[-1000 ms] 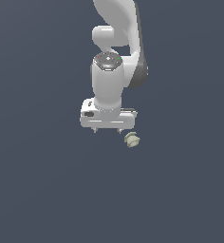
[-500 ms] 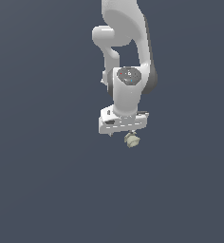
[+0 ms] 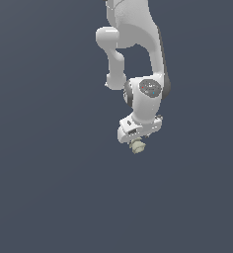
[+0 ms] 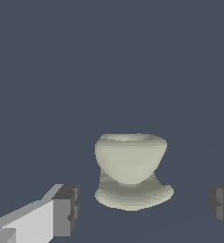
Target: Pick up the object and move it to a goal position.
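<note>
- Across the exterior view's left there is only the flat slate-grey ground (image 3: 44, 188), with nothing on it that could serve as a visible goal marker.
- Toward the middle, the white Panda arm (image 3: 133, 34) drops from the top edge, folds at a rounded joint and ends in a wrist tilted toward the exterior view's left, a posture that suits bringing the hand down over something low.
- Under that wrist sits the gripper (image 3: 135, 139); its fingers are too small to separate in the exterior view.
- Directly beneath it, touching or nearly touching its underside as seen from here, is the object (image 3: 137, 147), a tiny pale beige-olive lump far smaller than the hand.
- The wrist view gives the better reading: the object (image 4: 131, 171) looks like a small cup-shaped piece on a flared, ridged base, standing upright between the fingers.
- One dark finger pad (image 4: 66, 209) stands clear of it on one side, and the other pad (image 4: 223, 206) is well apart at the opposite edge, so the jaws are spread wide and grip nothing.
- My judgement: the hand is straddling the piece to centre it before closing; the narrow waist above the base looks the surest place to pinch.
</note>
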You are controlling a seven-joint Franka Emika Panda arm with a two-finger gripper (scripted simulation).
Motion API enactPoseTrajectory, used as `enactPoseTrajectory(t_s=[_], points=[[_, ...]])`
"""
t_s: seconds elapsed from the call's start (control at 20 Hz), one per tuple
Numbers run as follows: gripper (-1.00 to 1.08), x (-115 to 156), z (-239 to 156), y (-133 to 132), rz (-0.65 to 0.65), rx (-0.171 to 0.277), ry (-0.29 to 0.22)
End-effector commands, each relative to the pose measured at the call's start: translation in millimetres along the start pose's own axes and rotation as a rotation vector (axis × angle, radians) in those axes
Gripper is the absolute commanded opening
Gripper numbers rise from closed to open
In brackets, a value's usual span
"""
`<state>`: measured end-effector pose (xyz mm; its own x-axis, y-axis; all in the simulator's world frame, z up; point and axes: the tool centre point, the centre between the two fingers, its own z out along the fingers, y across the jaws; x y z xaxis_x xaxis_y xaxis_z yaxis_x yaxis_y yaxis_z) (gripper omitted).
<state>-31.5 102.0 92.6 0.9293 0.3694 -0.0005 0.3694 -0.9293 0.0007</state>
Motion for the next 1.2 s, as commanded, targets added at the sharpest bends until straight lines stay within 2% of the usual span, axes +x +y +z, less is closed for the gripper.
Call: enactPoseTrajectory(t_s=[0.0,0.9,0.95,1.15], points=[[1.0,0,0,0,0.0,0.0,0.0],[1.0,0,51,-2,-0.009,0.001,0.001],[-1.0,0,51,-2,-0.009,0.001,0.001],[-1.0,0,51,-2,-0.009,0.001,0.001]])
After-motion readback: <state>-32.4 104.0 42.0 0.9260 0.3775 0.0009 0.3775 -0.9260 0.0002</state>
